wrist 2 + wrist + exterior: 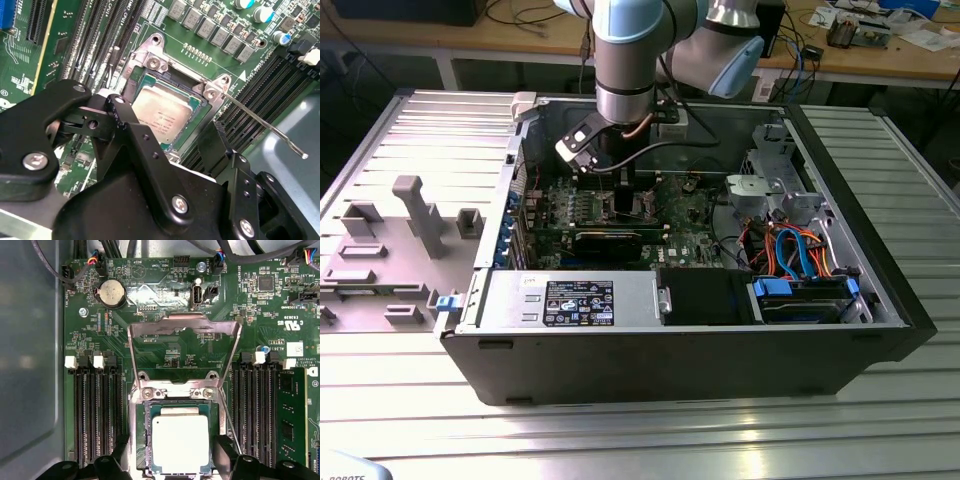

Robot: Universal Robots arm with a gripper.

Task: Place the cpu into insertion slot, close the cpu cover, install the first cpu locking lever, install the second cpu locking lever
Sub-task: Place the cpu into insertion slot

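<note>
**Silver-grey chip seated, cover open**

Silver-grey cpu lies flat in the socket on the green motherboard. The gripper hangs just above it, with its fingers spread wide to either side and holding nothing. The cpu cover is swung back, clear of the chip. One locking lever sticks out unlatched. Judgement: placement looks done. Cover closing is pending and calls for bearing on the frame alone, not the chip.

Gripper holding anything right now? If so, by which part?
Nothing held. The gripper is open, straddling the cpu, which sits in its socket with the jaws clear of its edges.
</note>
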